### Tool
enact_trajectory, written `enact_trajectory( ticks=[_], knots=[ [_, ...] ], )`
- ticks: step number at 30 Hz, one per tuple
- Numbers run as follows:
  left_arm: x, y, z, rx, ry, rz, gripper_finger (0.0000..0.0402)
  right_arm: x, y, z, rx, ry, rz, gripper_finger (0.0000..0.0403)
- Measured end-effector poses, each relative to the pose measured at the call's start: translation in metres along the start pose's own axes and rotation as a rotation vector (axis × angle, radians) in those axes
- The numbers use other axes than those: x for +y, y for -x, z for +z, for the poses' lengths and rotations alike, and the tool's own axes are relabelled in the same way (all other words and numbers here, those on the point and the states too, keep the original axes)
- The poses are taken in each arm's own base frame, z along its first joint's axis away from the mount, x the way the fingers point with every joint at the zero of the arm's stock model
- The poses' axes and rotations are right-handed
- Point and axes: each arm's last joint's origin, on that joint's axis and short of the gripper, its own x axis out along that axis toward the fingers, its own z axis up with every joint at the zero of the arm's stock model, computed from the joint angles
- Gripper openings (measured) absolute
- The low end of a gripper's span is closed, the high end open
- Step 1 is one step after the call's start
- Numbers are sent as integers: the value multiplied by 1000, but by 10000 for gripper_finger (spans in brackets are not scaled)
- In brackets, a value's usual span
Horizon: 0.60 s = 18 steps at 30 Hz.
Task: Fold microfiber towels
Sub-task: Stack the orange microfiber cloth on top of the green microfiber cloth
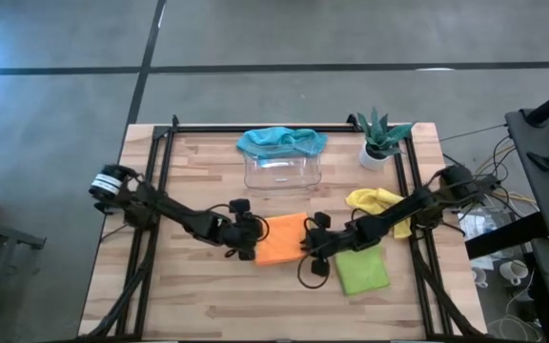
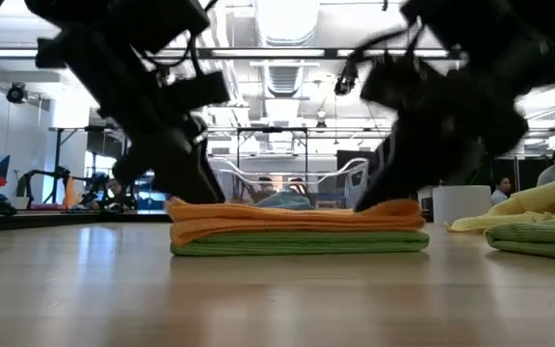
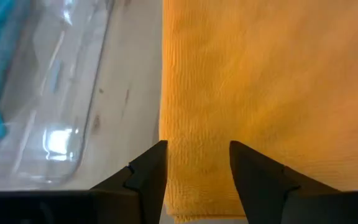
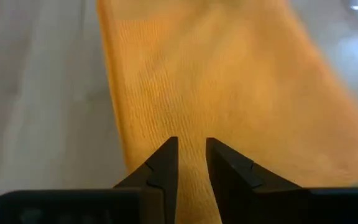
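Wooden desk (image 1: 198,286) carries the orange towel (image 1: 282,238) atop a lime towel (image 2: 297,245) at centre; left hand (image 3: 197,171) spread at nine o'clock, right hand (image 4: 191,163) narrowly parted at three o'clock, either could drag the stack askew.

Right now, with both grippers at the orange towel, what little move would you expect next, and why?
Probably both lift away. The orange towel already lies folded on a green towel, the left gripper is open over one edge, and the right gripper sits over the opposite edge with its jaws narrow.
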Motion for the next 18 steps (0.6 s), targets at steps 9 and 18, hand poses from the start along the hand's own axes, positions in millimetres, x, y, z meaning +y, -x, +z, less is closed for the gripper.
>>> enact_trajectory(
  ticks=[9,18],
  knots=[
    [13,50,16,-118,151,-120,158,-13,97,36,289,-81,-295,157],
    [0,44,25,-431,247,-213,157,-14,120,23,268,-142,-303,210]
  ],
)
